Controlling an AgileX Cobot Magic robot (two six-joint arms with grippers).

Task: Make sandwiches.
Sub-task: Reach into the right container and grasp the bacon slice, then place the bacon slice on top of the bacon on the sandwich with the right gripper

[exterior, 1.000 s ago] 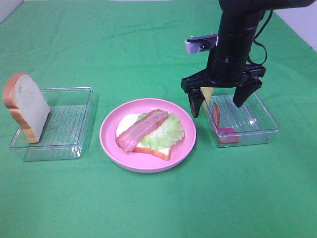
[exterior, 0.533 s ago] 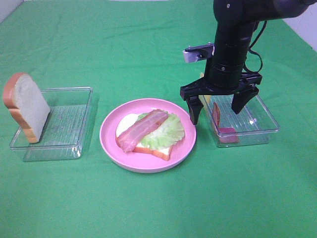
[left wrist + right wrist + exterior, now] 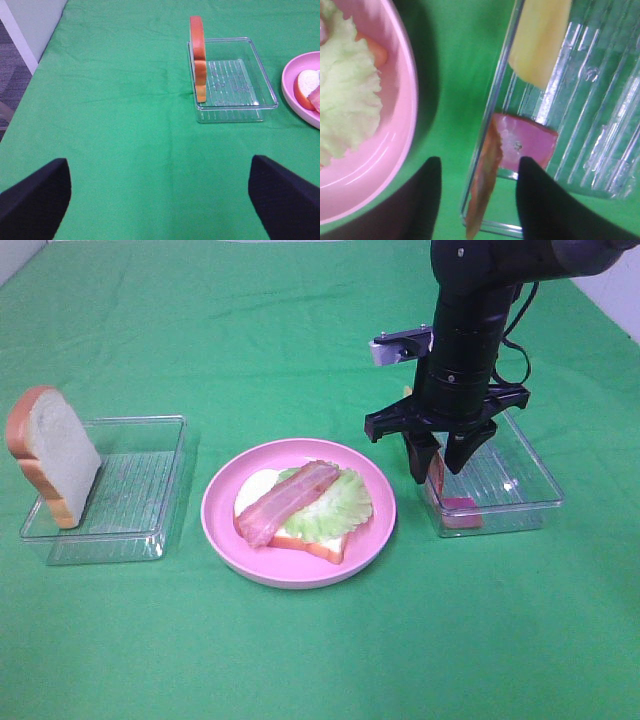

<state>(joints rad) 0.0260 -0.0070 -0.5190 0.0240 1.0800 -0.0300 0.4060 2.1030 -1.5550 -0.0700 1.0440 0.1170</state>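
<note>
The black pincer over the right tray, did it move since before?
Yes. The right pincer sank a little toward the right tray, and its jaws drew in from wide apart to straddle the standing bacon strip.

- No text, label, brand, number or sign can be read in any view.
</note>
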